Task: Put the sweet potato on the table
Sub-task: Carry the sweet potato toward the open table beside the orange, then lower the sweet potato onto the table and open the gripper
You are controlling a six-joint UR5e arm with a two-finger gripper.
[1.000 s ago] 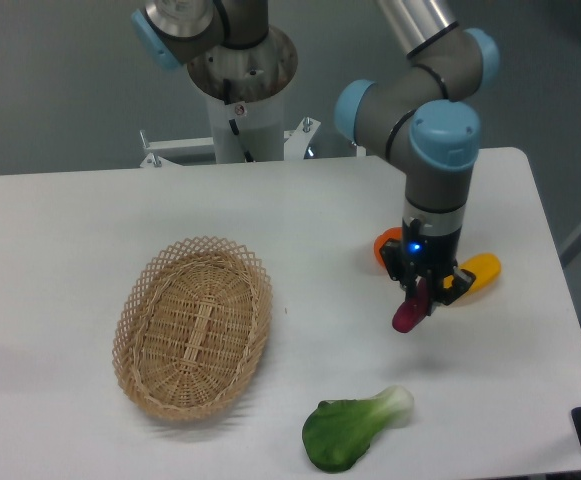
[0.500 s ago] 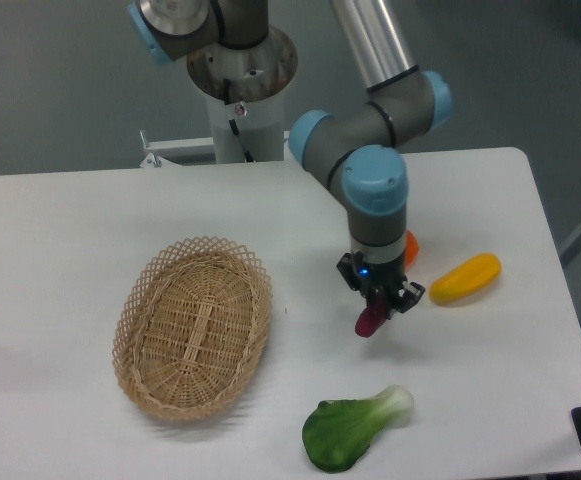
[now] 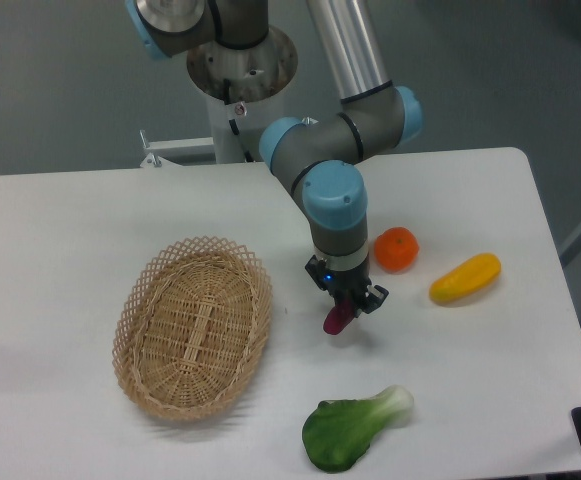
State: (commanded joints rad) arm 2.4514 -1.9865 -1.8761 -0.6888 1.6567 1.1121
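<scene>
The sweet potato [image 3: 337, 319], a small magenta-purple tuber, hangs point-down from my gripper [image 3: 345, 303], which is shut on its upper end. It sits just above or at the white table [image 3: 60, 250]; I cannot tell whether its tip touches. The spot lies right of the wicker basket and left of the orange fruit. The gripper's fingers hide the tuber's top.
An oval wicker basket [image 3: 193, 326] stands at centre left. A round orange fruit [image 3: 396, 250] and a long yellow vegetable [image 3: 464, 278] lie to the right. A green leafy vegetable [image 3: 353, 428] lies near the front edge. The arm's base [image 3: 240, 80] stands behind.
The arm has swung left across the table, carrying the sweet potato from beside the yellow vegetable to a spot between the basket and the orange fruit. The orange fruit is now uncovered.
</scene>
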